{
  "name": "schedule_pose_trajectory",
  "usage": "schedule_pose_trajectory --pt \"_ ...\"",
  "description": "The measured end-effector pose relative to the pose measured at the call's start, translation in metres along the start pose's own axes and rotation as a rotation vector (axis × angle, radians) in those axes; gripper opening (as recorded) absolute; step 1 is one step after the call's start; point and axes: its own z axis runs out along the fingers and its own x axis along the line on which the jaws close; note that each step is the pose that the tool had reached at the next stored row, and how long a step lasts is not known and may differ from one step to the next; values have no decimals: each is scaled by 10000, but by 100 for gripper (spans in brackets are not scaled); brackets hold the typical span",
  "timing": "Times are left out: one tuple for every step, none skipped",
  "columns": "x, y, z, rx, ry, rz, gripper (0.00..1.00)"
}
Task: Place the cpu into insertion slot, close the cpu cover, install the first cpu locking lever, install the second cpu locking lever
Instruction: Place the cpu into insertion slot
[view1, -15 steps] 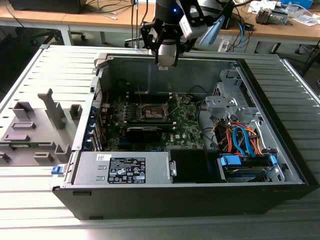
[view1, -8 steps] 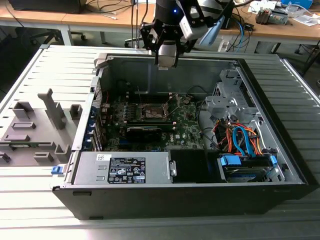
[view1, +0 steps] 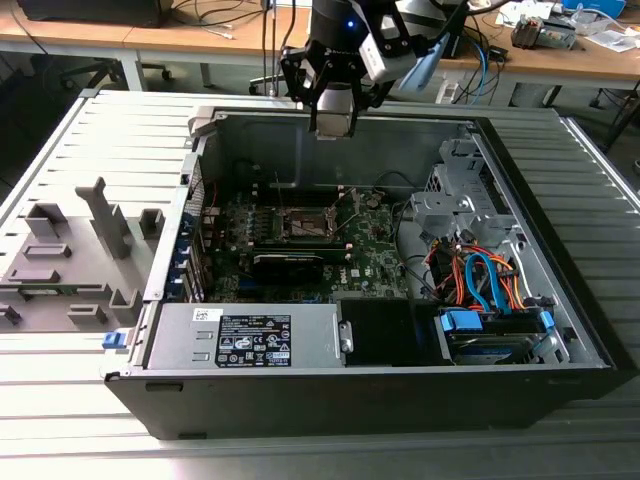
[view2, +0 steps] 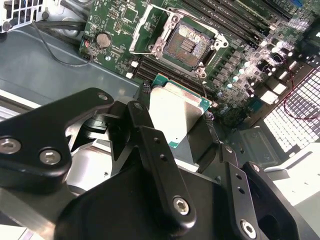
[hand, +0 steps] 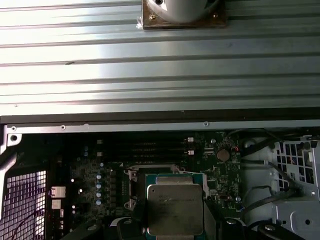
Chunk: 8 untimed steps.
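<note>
- Step in hand, as judged: placement of the cpu (view2: 177, 112) into the insertion slot (view2: 186, 44). The chip is clamped by its edges in the claw (view1: 335, 118), which hangs over the far wall of the open computer case (view1: 400, 392) in the exterior view, well apart from the slot.
- Slot state: it is seen bare and unfilled on the green motherboard (view2: 112, 22) in the second wrist view. The cpu cover and the locking levers cannot be told apart from the metal rim.
- Requirement of the placement, as judged: the chip must be squared with the recess, kept level and lowered without pressure, since the fine contacts are likely to be easily bent.
- Cpu: a flat square, with a pale, smooth metal face set on a thin green edge.
- Slot: a dark square recess, finely grained with contacts and rimmed in thin silvery metal.
- Claw: matte black linkages joined by bright screws.
- Bench (view1: 70, 420): ribbed grey metal, on which the case is carried.
</note>
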Motion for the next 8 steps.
schedule_pose_trajectory --pt "0 -3 1 -1 0 0 54" --pt "0 -6 1 0 0 0 54" --pt "-1 -14 1 0 0 0 54" --pt "-1 -17 1 0 1 -1 54" --pt "-1 -23 2 0 0 0 54" --pt "-1 -28 2 -1 -1 1 54" --pt "-1 -34 2 1 0 0 54" --pt "-1 -39 3 -1 -1 0 54"
